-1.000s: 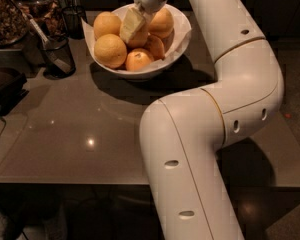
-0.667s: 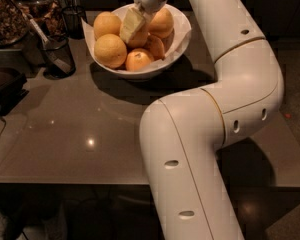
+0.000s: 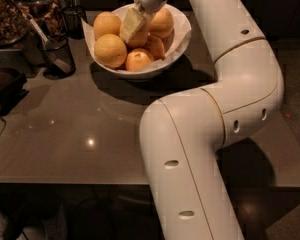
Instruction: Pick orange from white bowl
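Reaching into bowl [image 3: 146, 73], hand [image 3: 133, 25] sits over centre orange [image 3: 141, 38], directly below; grip state cannot be told.

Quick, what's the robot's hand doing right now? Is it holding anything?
The gripper is down in the white bowl among the oranges; whether it is open, shut or holding one cannot be told.

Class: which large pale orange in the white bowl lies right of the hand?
The orange at the back right of the bowl; two others lie left of the hand, hanging over the middle.
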Controlling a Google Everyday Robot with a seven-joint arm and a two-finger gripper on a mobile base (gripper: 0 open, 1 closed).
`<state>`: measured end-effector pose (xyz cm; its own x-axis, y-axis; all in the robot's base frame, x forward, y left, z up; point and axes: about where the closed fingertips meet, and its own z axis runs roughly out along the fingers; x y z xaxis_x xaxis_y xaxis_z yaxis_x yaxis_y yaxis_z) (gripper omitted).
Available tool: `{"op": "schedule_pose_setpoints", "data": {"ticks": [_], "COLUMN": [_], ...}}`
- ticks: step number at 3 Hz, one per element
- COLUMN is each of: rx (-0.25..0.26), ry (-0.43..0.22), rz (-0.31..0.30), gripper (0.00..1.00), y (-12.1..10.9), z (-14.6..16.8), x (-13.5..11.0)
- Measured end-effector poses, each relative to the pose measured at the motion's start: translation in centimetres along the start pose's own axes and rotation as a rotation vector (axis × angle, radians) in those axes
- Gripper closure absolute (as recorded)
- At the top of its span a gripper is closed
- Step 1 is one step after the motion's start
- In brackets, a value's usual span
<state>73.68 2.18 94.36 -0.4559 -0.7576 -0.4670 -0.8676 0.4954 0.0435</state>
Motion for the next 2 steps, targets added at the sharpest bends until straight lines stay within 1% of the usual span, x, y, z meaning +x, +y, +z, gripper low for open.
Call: {"op": "schedule_pose_setpoints", "data": {"ticks": [1,2], "rx": [0.0,0.0], "ry": [0.0,0.0], "rz": [0.0,0.0], "gripper": [0.12,0.0], "y": [0.03,0.01], "z": [-0.57,0.01], "x": [-0.3,0.0]}}
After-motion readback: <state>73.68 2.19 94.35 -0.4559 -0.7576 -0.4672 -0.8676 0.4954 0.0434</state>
